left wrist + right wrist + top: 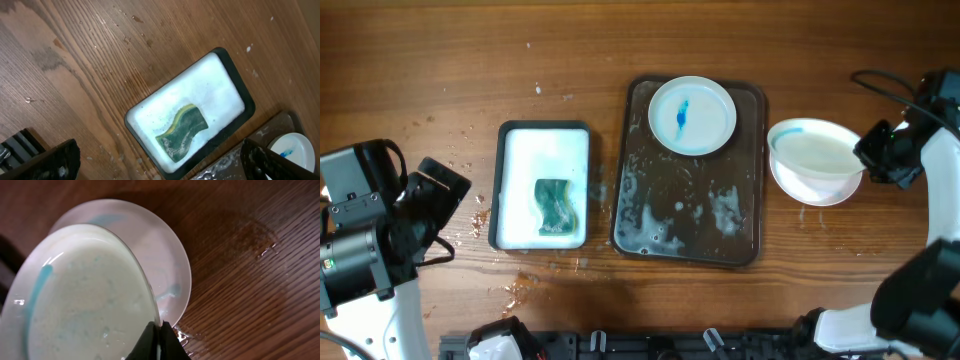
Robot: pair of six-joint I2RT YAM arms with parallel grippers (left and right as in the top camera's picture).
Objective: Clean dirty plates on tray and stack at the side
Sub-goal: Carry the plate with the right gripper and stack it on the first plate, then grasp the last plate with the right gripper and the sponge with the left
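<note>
Brown wooden table (620, 40), scattered water drops (480, 215) near its left side, black rail (650, 345) along the front edge.

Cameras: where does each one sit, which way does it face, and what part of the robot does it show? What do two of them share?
Overhead: above the table, facing straight down on the tray; both arms show at the edges.
Left wrist: on the left arm, facing down at the tub and sponge; its fingers show, wide apart.
Right wrist: on the right arm, facing down at the held plate over a second plate; the right gripper pinches its rim.
Shared: overhead and left wrist both show tub, sponge, tray.
</note>
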